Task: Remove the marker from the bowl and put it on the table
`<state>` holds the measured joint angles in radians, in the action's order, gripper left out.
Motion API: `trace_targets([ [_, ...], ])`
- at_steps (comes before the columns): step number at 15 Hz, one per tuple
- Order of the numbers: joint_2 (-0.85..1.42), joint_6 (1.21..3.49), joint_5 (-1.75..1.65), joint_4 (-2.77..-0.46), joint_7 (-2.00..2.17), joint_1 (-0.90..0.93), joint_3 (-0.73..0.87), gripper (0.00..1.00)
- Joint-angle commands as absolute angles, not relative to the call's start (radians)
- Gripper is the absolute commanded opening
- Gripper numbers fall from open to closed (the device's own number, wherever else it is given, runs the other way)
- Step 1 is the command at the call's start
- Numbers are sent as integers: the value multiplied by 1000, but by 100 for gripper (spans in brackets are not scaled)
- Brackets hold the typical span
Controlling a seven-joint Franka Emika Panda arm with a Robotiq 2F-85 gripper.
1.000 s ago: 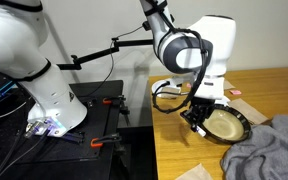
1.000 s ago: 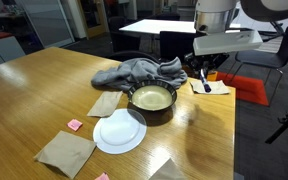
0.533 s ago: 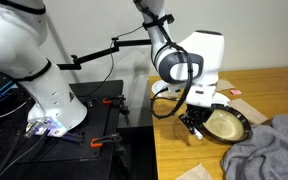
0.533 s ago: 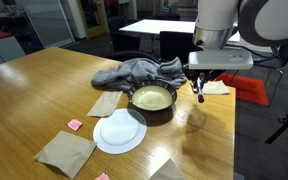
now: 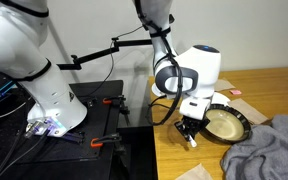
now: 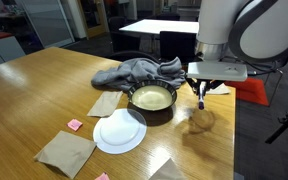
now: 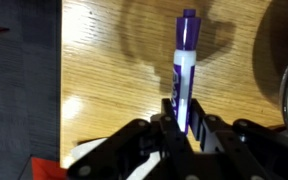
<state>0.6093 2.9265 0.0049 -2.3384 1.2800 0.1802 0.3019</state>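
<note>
My gripper [image 7: 181, 122] is shut on the marker [image 7: 184, 70], a purple pen with a whitish middle that sticks out from the jaws over the wooden table [image 7: 104, 60]. In both exterior views the gripper [image 5: 189, 131] [image 6: 201, 97] hangs low over the table beside the bowl [image 5: 227, 124] [image 6: 152, 100], outside its black rim. The marker's tip [image 6: 202, 104] points down, just above the tabletop. The bowl's cream inside looks empty.
A grey cloth [image 6: 134, 71] lies behind the bowl. A white plate [image 6: 118, 131] and brown paper napkins [image 6: 66, 151] lie in front of it. The table's edge [image 5: 155, 140] is close to the gripper, with a drop beyond it.
The gripper has lowered the marker almost straight down beside the bowl's rim, closer to the tabletop near the table's edge.
</note>
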Motion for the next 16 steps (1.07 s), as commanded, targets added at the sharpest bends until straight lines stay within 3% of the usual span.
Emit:
trace_targets([
  [1, 649, 2998, 53, -2329, 1240, 160, 293, 5],
  [10, 710, 3058, 132, -2318, 1152, 155, 296, 5],
  [11, 713, 3055, 138, -2316, 1144, 156, 297, 10],
  [12, 713, 3055, 143, -2316, 1135, 157, 297, 45],
  [14, 714, 3057, 151, -2314, 1124, 156, 296, 53],
  [16, 714, 3054, 161, -2311, 1113, 156, 297, 68],
])
